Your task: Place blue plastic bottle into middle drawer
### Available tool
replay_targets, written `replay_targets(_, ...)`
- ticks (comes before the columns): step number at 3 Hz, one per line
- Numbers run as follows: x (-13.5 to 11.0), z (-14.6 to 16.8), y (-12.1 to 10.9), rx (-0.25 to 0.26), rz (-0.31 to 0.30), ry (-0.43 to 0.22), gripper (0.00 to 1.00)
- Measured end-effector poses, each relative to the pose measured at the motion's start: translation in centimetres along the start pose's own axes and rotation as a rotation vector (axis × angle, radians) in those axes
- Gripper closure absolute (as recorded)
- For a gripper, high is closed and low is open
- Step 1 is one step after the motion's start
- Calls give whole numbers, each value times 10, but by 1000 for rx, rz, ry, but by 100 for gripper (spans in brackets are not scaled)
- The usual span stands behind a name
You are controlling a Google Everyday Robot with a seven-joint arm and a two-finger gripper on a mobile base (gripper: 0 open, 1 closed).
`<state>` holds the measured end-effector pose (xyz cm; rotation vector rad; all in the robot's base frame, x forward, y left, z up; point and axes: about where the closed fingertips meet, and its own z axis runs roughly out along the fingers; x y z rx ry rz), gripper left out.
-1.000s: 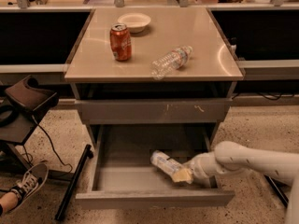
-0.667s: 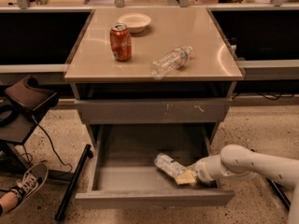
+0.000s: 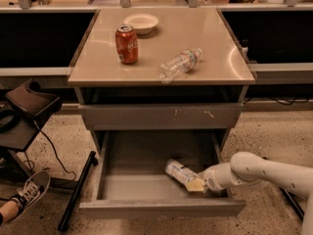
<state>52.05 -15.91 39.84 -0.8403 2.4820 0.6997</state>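
The middle drawer [image 3: 161, 208] is pulled open under the tan table, and its flat grey inside shows. The blue plastic bottle [image 3: 179, 171] lies on its side inside the drawer, at the right, cap end pointing to the back left. My gripper [image 3: 196, 184] is low inside the drawer at the bottle's near right end and touches it. The white arm [image 3: 264, 173] reaches in from the right, over the drawer's right side.
On the tan tabletop [image 3: 215, 38] are a slim clear bottle [image 3: 179, 65] lying down, a red can [image 3: 126, 44] and a white bowl [image 3: 141, 22]. A shut drawer front with pale scratches [image 3: 161, 116] sits above. A black stand [image 3: 29, 106], a black bar [image 3: 77, 190] and a shoe [image 3: 29, 187] are on the left.
The bottle and my gripper have shifted only slightly inside the drawer, a little to the right. The arm stays low over the drawer's right side.
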Motion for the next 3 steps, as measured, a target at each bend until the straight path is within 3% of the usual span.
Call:
replay_targets(1, 0, 0, 0, 0, 0, 0, 11)
replay_targets(2, 0, 0, 0, 0, 0, 0, 0)
replay_targets(3, 0, 0, 0, 0, 0, 0, 0)
